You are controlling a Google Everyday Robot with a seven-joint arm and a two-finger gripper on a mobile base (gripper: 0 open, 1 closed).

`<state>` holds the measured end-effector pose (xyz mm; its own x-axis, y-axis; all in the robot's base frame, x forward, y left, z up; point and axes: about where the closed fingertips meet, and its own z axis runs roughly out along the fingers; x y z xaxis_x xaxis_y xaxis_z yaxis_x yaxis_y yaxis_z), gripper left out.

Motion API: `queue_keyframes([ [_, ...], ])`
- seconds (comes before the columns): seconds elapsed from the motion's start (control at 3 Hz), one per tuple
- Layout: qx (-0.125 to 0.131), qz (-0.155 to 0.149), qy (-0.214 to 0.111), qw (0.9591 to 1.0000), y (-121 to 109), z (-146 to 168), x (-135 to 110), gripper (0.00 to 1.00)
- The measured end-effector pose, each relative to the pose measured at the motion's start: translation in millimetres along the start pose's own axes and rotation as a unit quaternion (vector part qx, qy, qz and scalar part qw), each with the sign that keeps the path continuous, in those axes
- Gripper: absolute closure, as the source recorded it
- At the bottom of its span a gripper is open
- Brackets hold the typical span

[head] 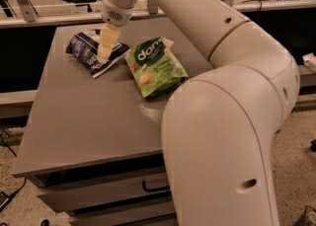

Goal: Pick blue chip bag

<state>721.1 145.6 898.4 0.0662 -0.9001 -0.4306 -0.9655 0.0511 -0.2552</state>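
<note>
The step in hand was the reach and descent onto the blue chip bag (82, 48), with the grasp itself, as far as could be judged, not yet made. The bag lay flat and wrinkled on the grey desk (94, 121), just beside the green bag (154, 67), on that bag's side toward the picture's left and a little farther back. The two bags sat close together, the blue one's near corner almost touching the green bag's edge.

The claw (104, 52) hung from the white arm (222, 121), pointed down at a slant. It stood over the end of the blue bag that lay nearer the green bag. Whether its tip was touching the foil could not be told. Nor could it be told whether the claw stood wide or narrow, since it showed as one pale wedge seen side-on. It did not appear to be carrying anything, since the blue bag lay slack on the desk.

The next move probably called for going the rest of the way down, pinching a fold of the crinkly foil, then lifting straight up. The likely risk was a thin grip on slippery foil. A lesser risk was nudging the green bag, which lay so close to that side.
</note>
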Motion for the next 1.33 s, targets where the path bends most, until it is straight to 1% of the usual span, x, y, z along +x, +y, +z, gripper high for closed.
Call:
queue_keyframes([
  [0.33,0.008,0.016,0.009,0.9998,1,28,7,0.00],
  [0.67,0.006,0.024,0.001,0.9997,3,46,9,0.18],
  [1.0,0.001,0.028,-0.022,0.9994,6,53,6,0.41],
  [1.33,0.000,0.029,-0.044,0.9986,7,53,2,0.64],
])
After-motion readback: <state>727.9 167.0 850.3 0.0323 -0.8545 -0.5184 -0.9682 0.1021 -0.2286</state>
